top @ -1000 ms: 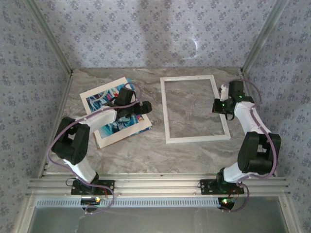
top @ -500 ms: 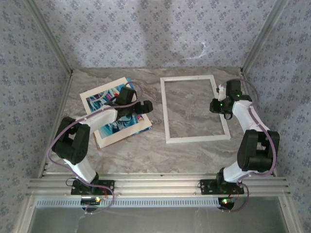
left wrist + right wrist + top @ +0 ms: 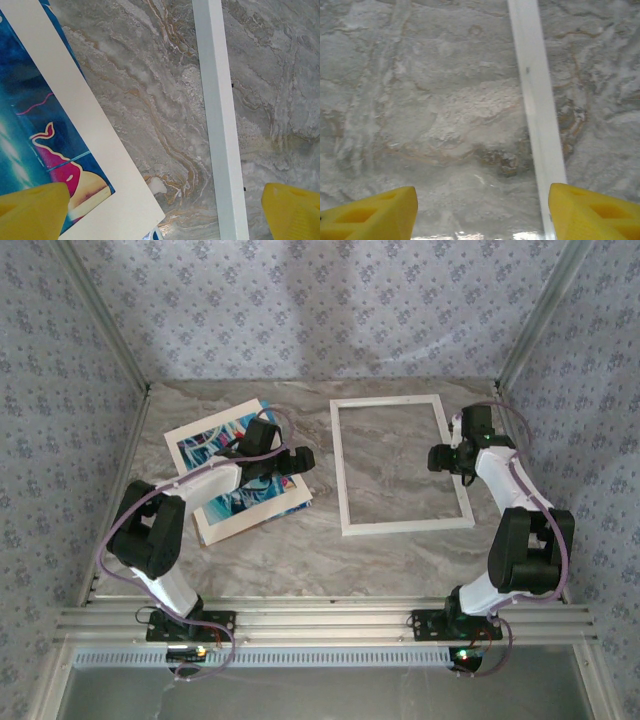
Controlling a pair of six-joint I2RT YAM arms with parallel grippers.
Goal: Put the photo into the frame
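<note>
Left pincer: I see my left pincer [image 3: 297, 462] [image 3: 160, 214] released, its jaws spread wide and gripping nothing. On the wrist feed the 2 yellow fingertips [image 3: 31, 210] sit at the bottom corners of the picture.

Photo: the photo [image 3: 205, 440] [image 3: 45, 110] lies flat on the table [image 3: 400, 550], picture side up and turned askew. It lies under the left pincer. 1 white corner of it falls between the open jaws, right beside 1 fingertip. It lies well apart from the right pincer.

Frame: the frame [image 3: 340, 465] [image 3: 217, 125] [image 3: 535, 90] lies flat on the table, with marbled table surface showing through its opening. 1 long rail runs between the left pincer's jaws, near the fingertip away from the photo. A strip of table separates that rail from the photo's corner. The opposite long rail runs below the right pincer, just inside 1 of its fingertips.

Right pincer: my right pincer [image 3: 444, 455] [image 3: 482, 215] is released too, jaws well apart and grasping nothing. It is over the frame's far-side rail. I cannot tell whether a finger touches the rail.
</note>
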